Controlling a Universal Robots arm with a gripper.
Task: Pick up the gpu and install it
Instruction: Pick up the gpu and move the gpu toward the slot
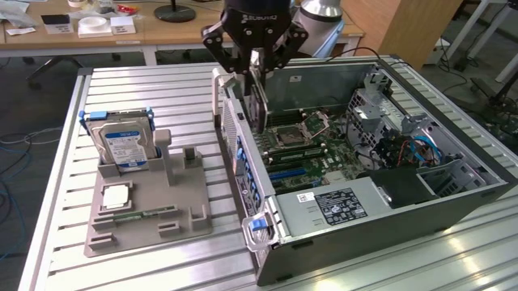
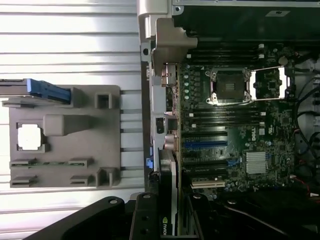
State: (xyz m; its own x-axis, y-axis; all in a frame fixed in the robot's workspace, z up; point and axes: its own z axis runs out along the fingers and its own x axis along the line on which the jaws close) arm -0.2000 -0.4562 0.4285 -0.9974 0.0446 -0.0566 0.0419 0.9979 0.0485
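One gpu (image 1: pixel 260 106) hangs straight below our end effector (image 1: pixel 256 63), which grips it. We judge its long axis upright, beside the rear wall of the computer case (image 1: pixel 380 233).

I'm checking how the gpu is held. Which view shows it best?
The exterior view: the gpu hangs upright in the gripper, its length visible above the open case near the rear wall. The wrist view looks down along the gpu, so it appears edge-on beside the motherboard.
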